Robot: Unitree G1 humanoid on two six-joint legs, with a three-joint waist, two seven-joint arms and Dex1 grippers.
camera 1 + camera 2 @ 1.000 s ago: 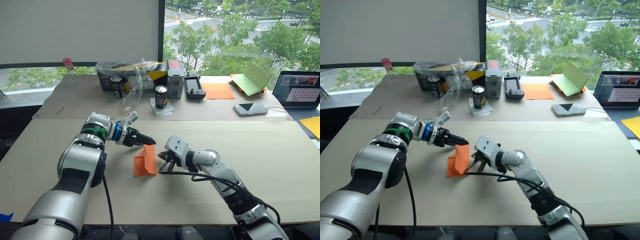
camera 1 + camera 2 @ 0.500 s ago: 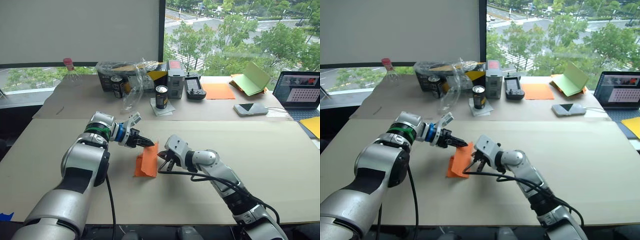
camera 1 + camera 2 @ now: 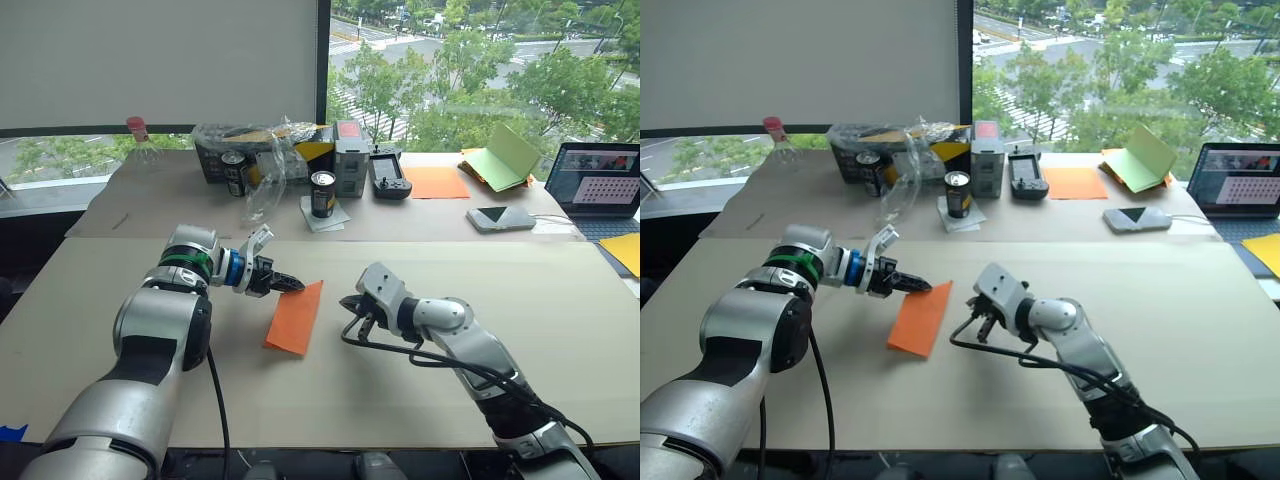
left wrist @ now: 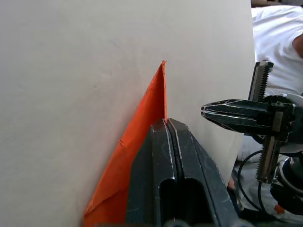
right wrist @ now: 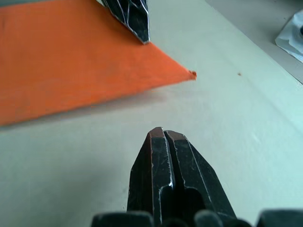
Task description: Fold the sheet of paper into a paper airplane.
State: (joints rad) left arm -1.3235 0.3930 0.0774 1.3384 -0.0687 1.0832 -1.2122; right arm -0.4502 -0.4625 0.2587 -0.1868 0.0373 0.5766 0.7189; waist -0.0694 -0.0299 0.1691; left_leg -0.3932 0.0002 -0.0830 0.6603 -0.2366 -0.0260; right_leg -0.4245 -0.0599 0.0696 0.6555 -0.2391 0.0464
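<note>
Sheet of paper (image 3: 295, 318) is a folded orange strip, held up at a tilt. Left gripper (image 3: 292, 286) pinches its far corner; right gripper (image 3: 350, 303) clenched empty, just right. Left wrist view adds a person's white shirt (image 4: 277, 42).

The sheet of paper (image 3: 296, 318) (bright orange, folded narrow) is held up at a tilt, mid-table.

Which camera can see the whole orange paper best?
The left eye view: the whole folded sheet of paper is held up at a tilt, with the left gripper at its far corner. The right eye view matches. Wrist views catch just its edge and corner.
</note>
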